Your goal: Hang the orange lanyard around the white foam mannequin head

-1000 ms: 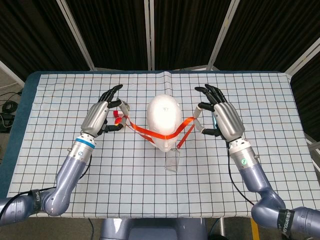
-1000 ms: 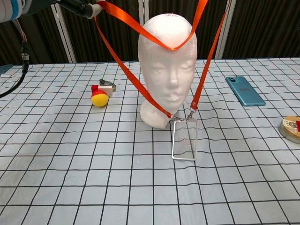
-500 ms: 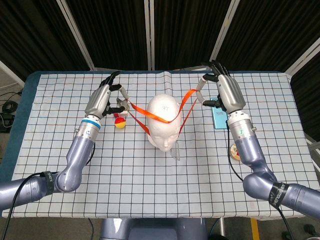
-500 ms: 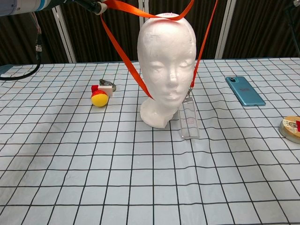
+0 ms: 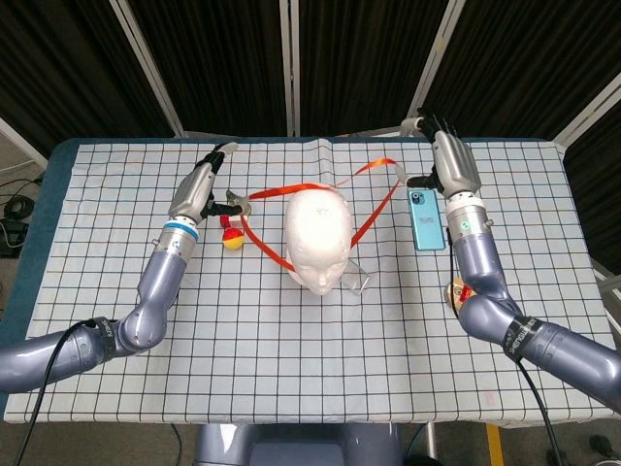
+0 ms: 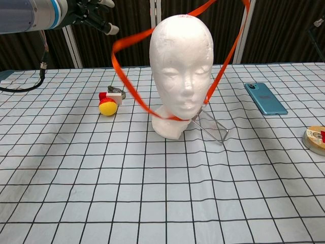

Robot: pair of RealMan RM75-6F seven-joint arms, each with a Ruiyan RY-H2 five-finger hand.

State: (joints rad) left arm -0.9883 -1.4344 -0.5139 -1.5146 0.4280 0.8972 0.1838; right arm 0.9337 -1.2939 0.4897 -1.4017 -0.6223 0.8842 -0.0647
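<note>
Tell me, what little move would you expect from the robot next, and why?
Probably moving the open hands away. The orange lanyard already loops behind the white foam mannequin head, and the left hand and right hand have let it go. Released, the strap should drop around the neck, where the clear badge holder hangs.

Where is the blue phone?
In the head view the blue phone lies flat on the checked table, on the robot's right side, right of the white foam head and just below the right hand.

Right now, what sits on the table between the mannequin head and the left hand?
In the head view, a small yellow-and-red toy lies between the mannequin head and the left hand.
</note>
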